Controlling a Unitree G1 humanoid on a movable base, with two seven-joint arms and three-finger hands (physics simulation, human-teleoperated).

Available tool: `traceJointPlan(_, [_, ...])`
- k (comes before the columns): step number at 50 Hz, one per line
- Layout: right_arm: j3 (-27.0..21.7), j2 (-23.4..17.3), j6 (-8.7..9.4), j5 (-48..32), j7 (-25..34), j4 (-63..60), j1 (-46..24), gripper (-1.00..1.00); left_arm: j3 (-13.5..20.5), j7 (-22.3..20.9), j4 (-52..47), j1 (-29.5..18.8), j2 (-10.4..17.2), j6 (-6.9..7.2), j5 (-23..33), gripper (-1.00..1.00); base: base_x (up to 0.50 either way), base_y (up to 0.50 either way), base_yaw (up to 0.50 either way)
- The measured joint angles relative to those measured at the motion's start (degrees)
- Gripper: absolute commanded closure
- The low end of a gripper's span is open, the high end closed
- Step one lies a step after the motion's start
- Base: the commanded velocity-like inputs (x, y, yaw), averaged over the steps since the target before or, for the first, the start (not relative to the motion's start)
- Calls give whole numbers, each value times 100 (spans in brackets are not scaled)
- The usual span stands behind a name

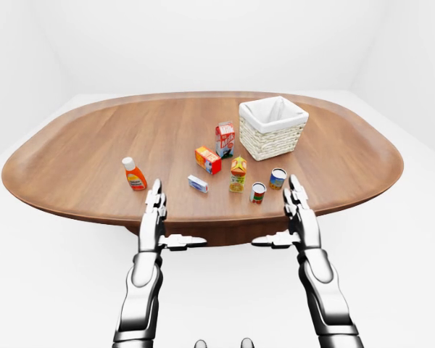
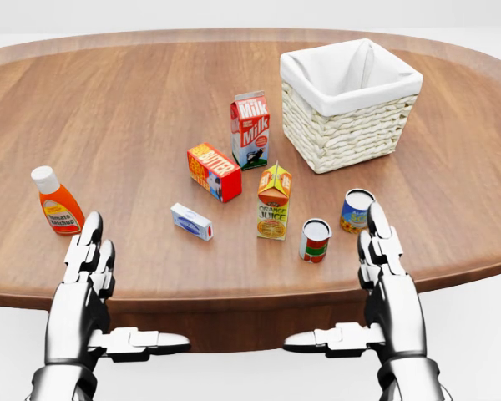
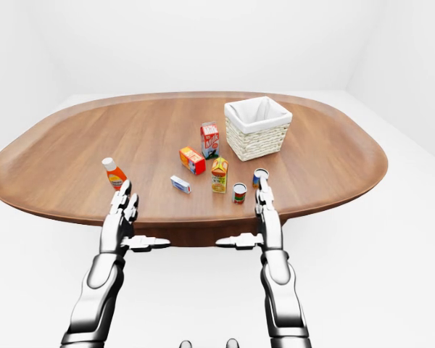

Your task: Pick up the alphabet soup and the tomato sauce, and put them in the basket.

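Two cans stand upright near the table's lower edge in the head view, with both robot hands empty just below them.

The red-labelled can [image 2: 315,241], apparently the tomato sauce, stands just right of the orange juice carton [image 2: 273,201]; the blue-and-yellow can [image 2: 356,210], apparently the alphabet soup, stands a little further right, below the wicker basket [image 2: 349,105] with its white liner. The right hand [image 2: 382,280] reaches up with its fingers straight and thumb spread sideways, its fingertip overlapping the blue can's right side in the head view; contact cannot be told. The left hand [image 2: 86,288] is spread the same way, just below the orange sauce bottle [image 2: 58,200]. A milk carton [image 2: 250,129], a red box [image 2: 214,171] and a small white-blue box [image 2: 191,221] sit on the wooden table [image 2: 134,109].
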Motion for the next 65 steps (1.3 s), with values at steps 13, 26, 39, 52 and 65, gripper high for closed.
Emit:
traceJointPlan(13, [35, 17, -184, -101, 6, -281, 193, -100, -11, 80, -263, 145, -16, -222, 109, -100, 0, 0, 0])
traceJointPlan(26, [69, 39, -184, -165, 3, -668, 406, -100, -33, 192, -653, 332, -33, -411, 294, -100, 0, 0, 0])
traceJointPlan(39, [78, 59, -184, -183, -19, -1041, 580, -100, -79, 301, -1138, 536, -52, -411, 593, -100, 0, 0, 0])
traceJointPlan(52, [75, 78, -184, -177, -52, -1403, 711, -100, -96, 364, -1429, 653, -64, -411, 788, -100, 0, 0, 0])
traceJointPlan(65, [69, 85, -184, -162, -68, -1561, 759, -100, -97, 398, -1538, 701, -71, -411, 871, -100, 0, 0, 0])
